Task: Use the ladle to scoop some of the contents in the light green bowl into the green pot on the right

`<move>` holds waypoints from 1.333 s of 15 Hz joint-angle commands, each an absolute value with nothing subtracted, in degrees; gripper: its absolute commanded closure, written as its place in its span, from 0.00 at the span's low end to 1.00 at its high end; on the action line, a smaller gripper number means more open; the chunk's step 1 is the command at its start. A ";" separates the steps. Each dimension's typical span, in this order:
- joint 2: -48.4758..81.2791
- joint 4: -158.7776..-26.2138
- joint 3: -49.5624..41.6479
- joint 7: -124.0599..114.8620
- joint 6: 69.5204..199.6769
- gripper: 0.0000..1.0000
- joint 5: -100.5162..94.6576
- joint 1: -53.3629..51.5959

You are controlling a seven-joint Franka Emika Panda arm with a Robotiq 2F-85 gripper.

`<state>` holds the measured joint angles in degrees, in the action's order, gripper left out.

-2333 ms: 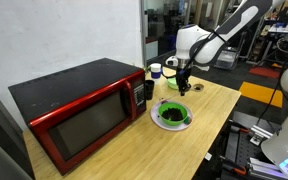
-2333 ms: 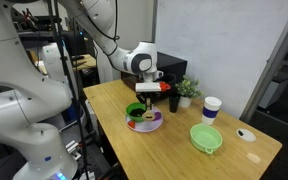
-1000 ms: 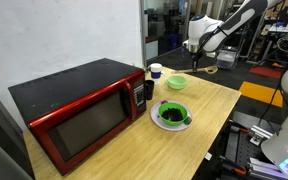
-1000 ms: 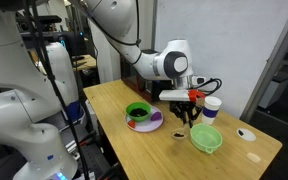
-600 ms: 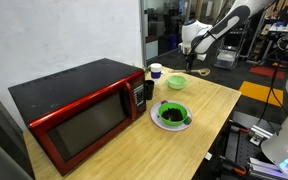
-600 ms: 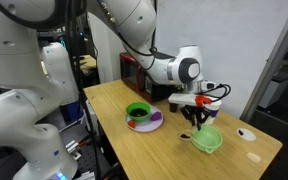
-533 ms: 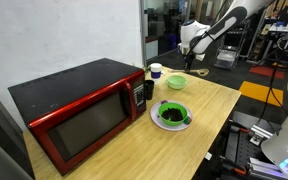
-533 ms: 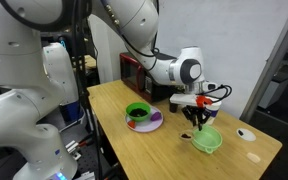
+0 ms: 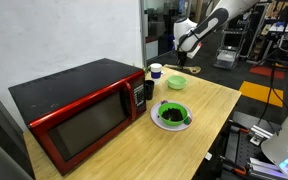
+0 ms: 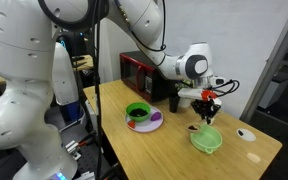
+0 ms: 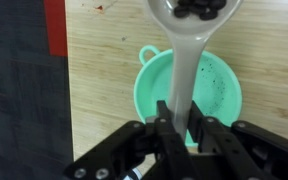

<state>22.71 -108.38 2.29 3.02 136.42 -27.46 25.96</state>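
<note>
In the wrist view my gripper (image 11: pixel 181 128) is shut on the pale handle of the ladle (image 11: pixel 184 65). Its round scoop at the top edge holds dark bits. The ladle hangs over the light green bowl (image 11: pixel 221 95), which looks almost empty apart from small specks. In both exterior views the gripper (image 9: pixel 181 63) (image 10: pixel 208 106) is above the light green bowl (image 9: pixel 176 82) (image 10: pixel 206 139). The green pot (image 9: pixel 171 113) (image 10: pixel 138 110), dark inside, sits on a plate apart from the bowl.
A red and black microwave (image 9: pixel 79 105) (image 10: pixel 144 72) stands on the wooden table (image 9: pixel 209 110) (image 10: pixel 164 150). A white cup with a blue band (image 9: pixel 155 70) stands beside the bowl. A small dark-centred white object (image 10: pixel 246 134) lies near the table's far edge.
The gripper with the ladle has moved away from the pot's side and now sits over the light green bowl. The bowl and pot have not moved.
</note>
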 commanded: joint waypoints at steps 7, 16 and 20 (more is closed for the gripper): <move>28.41 -105.23 -13.36 -3.57 144.24 0.94 -26.18 13.97; 33.05 -103.12 -20.09 -14.13 148.21 0.94 -26.91 7.49; 35.66 -101.05 -21.13 -16.22 148.29 0.94 -26.35 6.52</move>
<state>32.72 -103.97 -19.39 -14.52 147.89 -26.39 7.80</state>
